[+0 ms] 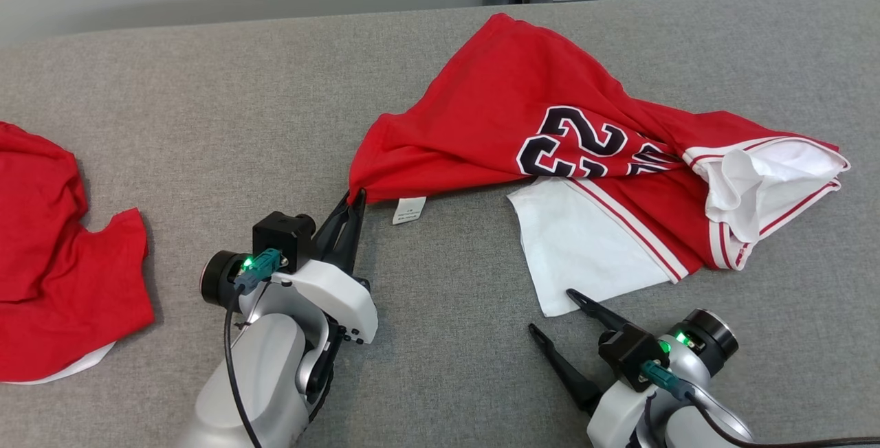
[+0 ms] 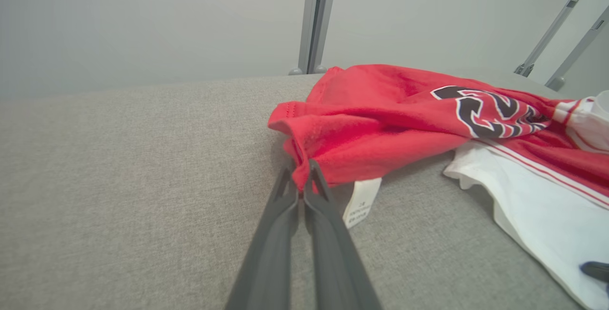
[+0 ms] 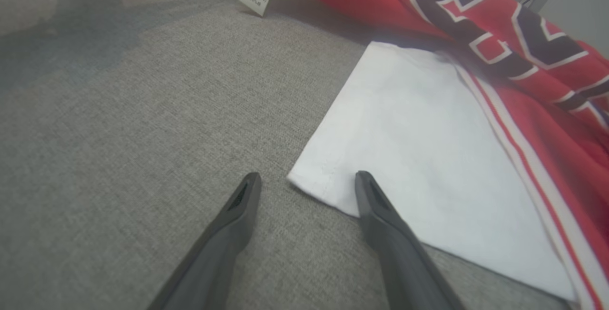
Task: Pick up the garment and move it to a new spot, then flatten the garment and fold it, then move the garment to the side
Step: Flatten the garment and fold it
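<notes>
Head view takes in a grey fabric-covered worktop (image 1: 206, 125) with the garment (image 1: 495, 111), a red jersey, lying rumpled across its right half, its far corner close to the back edge. A black, white-edged number (image 1: 570, 142) shows on the bunched middle, and a white panel (image 1: 584, 242) spreads flat along the near side. A second red cloth (image 1: 48, 262) lies crumpled at the far left, well apart from the jersey. The left claw (image 1: 356, 195) is pinched tight on the jersey's near-left red corner; the left wrist view shows that corner squeezed between its tips (image 2: 300, 179). The right claw (image 1: 551, 310) stands wide and holds nothing, and in the right wrist view (image 3: 308, 176) it straddles the white panel's near corner. A small white care label (image 1: 408, 209) hangs just beside the gripped corner.
</notes>
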You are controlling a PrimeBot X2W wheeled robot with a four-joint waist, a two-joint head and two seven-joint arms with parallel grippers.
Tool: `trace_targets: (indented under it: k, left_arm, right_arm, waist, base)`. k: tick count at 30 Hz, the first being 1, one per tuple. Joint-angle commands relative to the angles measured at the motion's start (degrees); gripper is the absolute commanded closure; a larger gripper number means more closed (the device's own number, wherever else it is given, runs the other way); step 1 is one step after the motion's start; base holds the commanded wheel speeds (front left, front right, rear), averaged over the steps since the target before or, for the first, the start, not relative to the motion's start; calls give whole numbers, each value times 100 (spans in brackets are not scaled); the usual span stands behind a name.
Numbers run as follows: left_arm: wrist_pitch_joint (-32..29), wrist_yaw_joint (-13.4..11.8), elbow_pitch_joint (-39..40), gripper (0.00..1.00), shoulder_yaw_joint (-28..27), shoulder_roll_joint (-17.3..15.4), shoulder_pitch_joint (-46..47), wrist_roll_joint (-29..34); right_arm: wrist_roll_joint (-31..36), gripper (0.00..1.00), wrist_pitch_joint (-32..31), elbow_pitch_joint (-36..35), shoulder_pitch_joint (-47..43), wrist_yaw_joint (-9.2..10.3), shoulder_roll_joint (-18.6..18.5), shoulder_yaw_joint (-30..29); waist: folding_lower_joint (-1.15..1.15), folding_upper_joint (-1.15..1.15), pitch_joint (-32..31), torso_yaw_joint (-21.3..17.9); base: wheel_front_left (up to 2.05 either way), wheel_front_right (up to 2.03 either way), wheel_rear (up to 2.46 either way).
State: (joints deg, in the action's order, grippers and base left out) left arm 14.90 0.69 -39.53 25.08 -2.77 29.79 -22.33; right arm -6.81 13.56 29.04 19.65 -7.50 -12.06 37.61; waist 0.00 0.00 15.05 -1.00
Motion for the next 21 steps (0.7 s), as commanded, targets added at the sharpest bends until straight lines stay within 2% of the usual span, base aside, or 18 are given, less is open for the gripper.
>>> trace_targets:
  k: [1, 6, 7, 8, 9, 10, 16, 21]
  left_arm:
    - [23, -4, 17, 100, 15, -24, -27, -61]
    - [28, -19, 31, 100, 64, -23, -24, -93]
    - [29, -26, 32, 100, 73, -23, -24, -96]
    - [29, -32, 34, 100, 76, -23, -23, -90]
    - [29, -31, 35, 100, 81, -24, -21, -92]
    - [30, -34, 35, 100, 84, -23, -18, -95]
    - [32, -48, 50, 100, 35, -57, -30, -110]
    - [32, -71, 79, 100, -52, -129, -150, -133]
  right_arm:
    - [29, 0, 7, 79, 65, 1, 18, -11]
    - [86, 0, -10, 298, 104, 1, 104, -45]
    - [90, 7, -24, 343, 117, 1, 124, -47]
    - [90, 50, -38, 384, 131, 1, 141, -59]
    - [101, 78, -47, 431, 150, 1, 150, -70]
    - [125, 100, -45, 472, 161, 1, 154, -76]
    - [208, 100, 9, 592, 190, 3, 160, -219]
    - [221, 100, 102, 392, 155, 2, 125, -414]
  waist:
    - [0, 0, 8, -3]
    - [0, 0, 37, -8]
    - [0, 0, 42, -10]
    - [0, 0, 46, -12]
    - [0, 0, 50, -14]
    - [0, 0, 52, -15]
    - [0, 0, 15, -42]
    - [0, 0, -155, -101]
  base:
    - [0, 0, 0]
    - [0, 0, 0]
    - [0, 0, 0]
    - [0, 0, 0]
    - [0, 0, 0]
    - [0, 0, 0]
    - [0, 0, 0]
    - [0, 0, 0]
